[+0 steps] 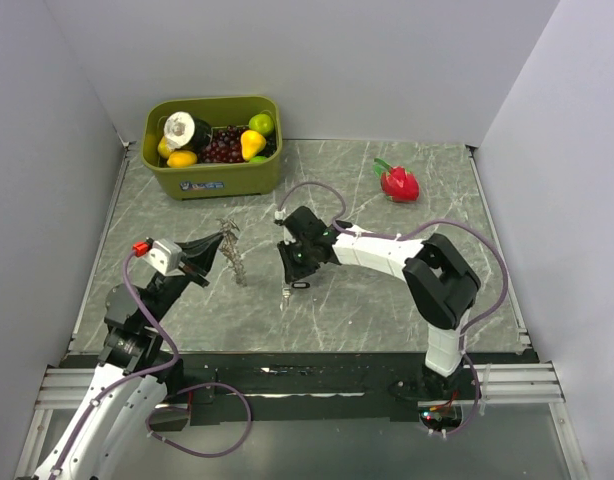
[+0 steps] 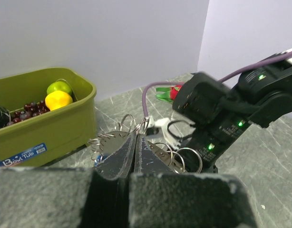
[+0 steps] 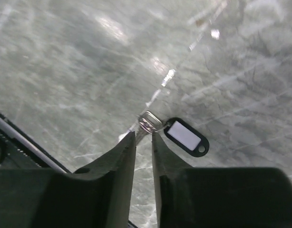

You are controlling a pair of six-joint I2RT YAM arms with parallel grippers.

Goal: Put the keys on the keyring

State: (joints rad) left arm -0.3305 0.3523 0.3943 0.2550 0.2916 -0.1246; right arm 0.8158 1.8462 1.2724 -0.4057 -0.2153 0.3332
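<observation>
My left gripper [image 1: 224, 238] [image 2: 135, 134] is shut on a bunch of wire keyrings [image 2: 188, 159], which hangs as a short chain [image 1: 232, 262] below the fingers. A speck of blue shows beside the left finger; I cannot make out the keys clearly there. My right gripper [image 1: 290, 285] [image 3: 143, 133] points down at the table a little to the right, jaws a narrow gap apart. Just past its tips lies a small silvery ring [image 3: 150, 121] with a black tag [image 3: 186, 137] bearing a white label. A pale metal piece reaches from the ring between the tips.
An olive tub [image 1: 212, 180] [image 2: 51, 133] of toy fruit stands at the back left. A red toy fruit with green leaves [image 1: 399, 183] lies at the back right. Grey walls close in three sides. The right arm's black wrist [image 2: 217, 118] is close to the held rings.
</observation>
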